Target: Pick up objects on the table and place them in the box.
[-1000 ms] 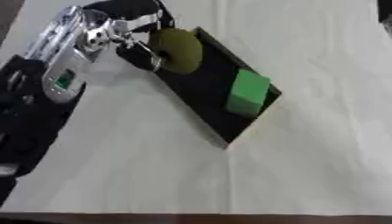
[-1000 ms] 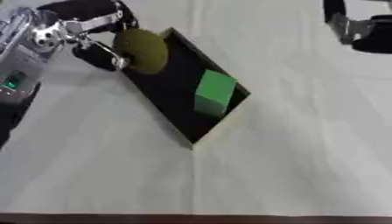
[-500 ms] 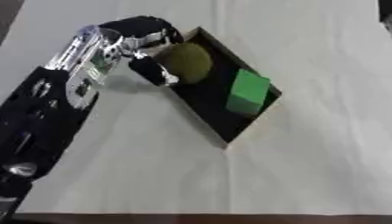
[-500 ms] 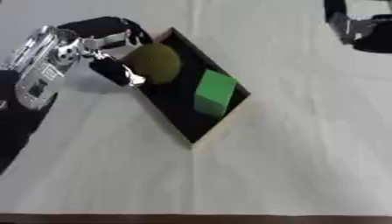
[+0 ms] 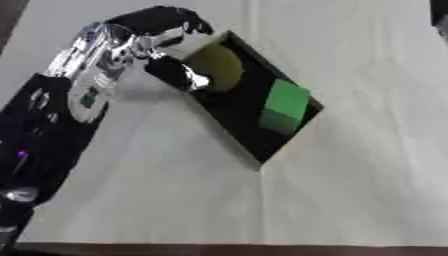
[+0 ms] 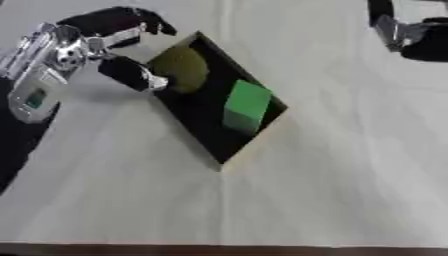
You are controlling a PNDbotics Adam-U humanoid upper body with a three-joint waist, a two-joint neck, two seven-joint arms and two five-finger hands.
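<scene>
A long black box point(image 5: 234, 117) lies askew on the white table. Inside it, an olive-green ball point(image 5: 216, 67) rests at the far end and a green block point(image 5: 284, 105) sits toward the near end. My left hand point(image 5: 149, 47) hangs at the box's far left rim. It is open, with the fingers point(image 5: 175, 20) arched above the ball and a gap between them. The thumb point(image 5: 184, 77) lies against the ball's near left side. My right hand point(image 6: 411, 35) shows only in part at the top right, well away from the box.
The white table cloth point(image 5: 350, 190) stretches around the box, with a crease running down from the box's near corner. A dark table edge point(image 5: 219, 249) runs along the bottom. My left forearm point(image 5: 52, 130) fills the left side.
The ball went down from above the box's far end to rest inside it. The left hand's fingers have spread off the ball. The right hand has not moved.
</scene>
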